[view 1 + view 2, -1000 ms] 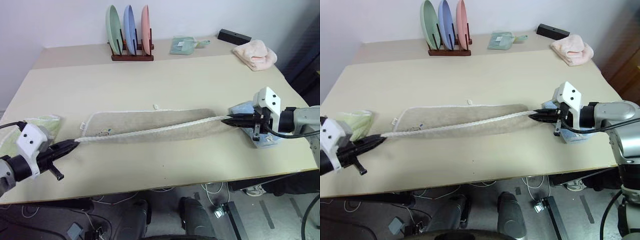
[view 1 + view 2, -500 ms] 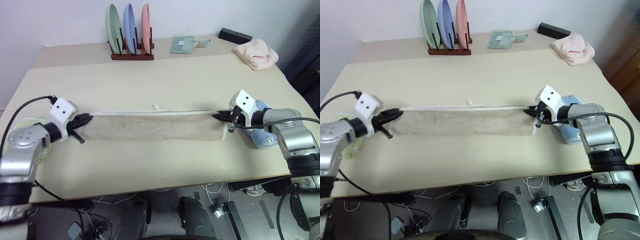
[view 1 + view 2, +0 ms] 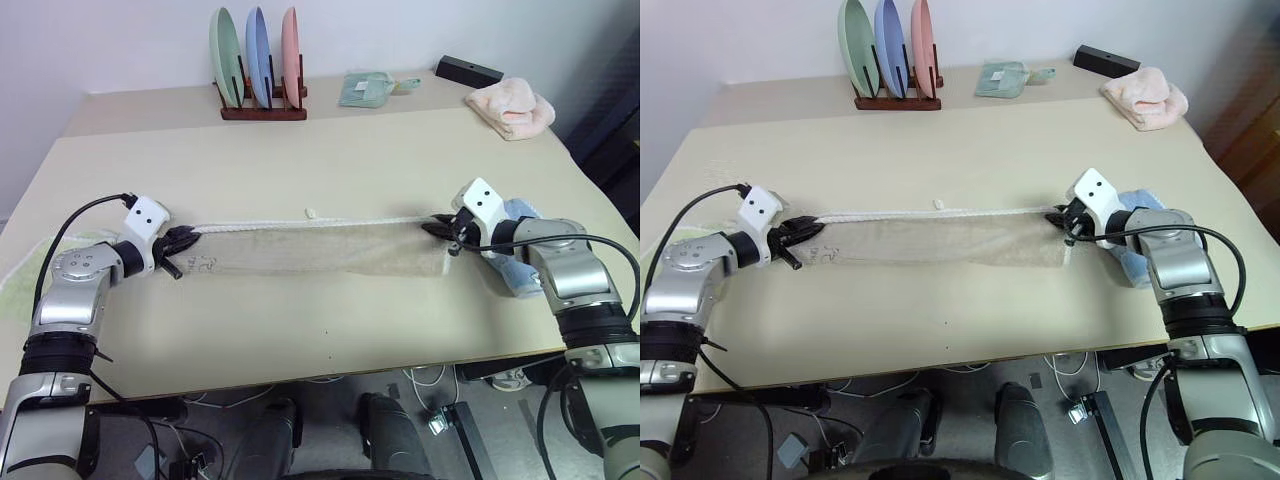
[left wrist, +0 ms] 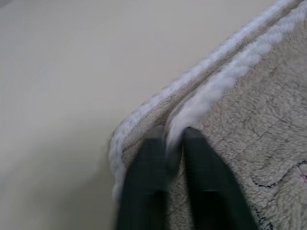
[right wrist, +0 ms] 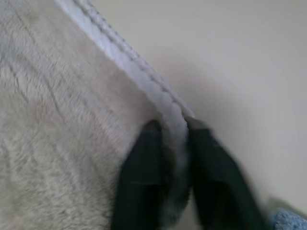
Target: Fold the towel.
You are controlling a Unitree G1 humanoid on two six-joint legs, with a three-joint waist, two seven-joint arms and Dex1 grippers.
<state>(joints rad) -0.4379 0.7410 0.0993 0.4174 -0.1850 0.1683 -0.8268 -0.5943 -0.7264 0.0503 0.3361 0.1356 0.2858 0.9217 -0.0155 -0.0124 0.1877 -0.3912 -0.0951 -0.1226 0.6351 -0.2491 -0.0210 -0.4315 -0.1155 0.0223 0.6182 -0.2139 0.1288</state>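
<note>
L tool (image 3: 186, 238) & R tool (image 3: 436, 228) have come down and fwd since a sec ago, laying the lifted edge onto the far edge. Fingers now slightly parted, white cord between them; can't tell if pinched. Both arms reach inward, low over desk (image 3: 330, 330). Towel (image 3: 320, 247) lies folded in a long strip between the tools.

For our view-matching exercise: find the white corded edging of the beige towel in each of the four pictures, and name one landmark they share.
Left eye view: white corded edging along the towel's far side.
Right eye view: the edging again on the far side, between both grippers.
Left wrist view: it runs diagonally from the fingers.
Right wrist view: it runs diagonally to the fingers.
Shared landmark: the towel's beige pile.
</note>
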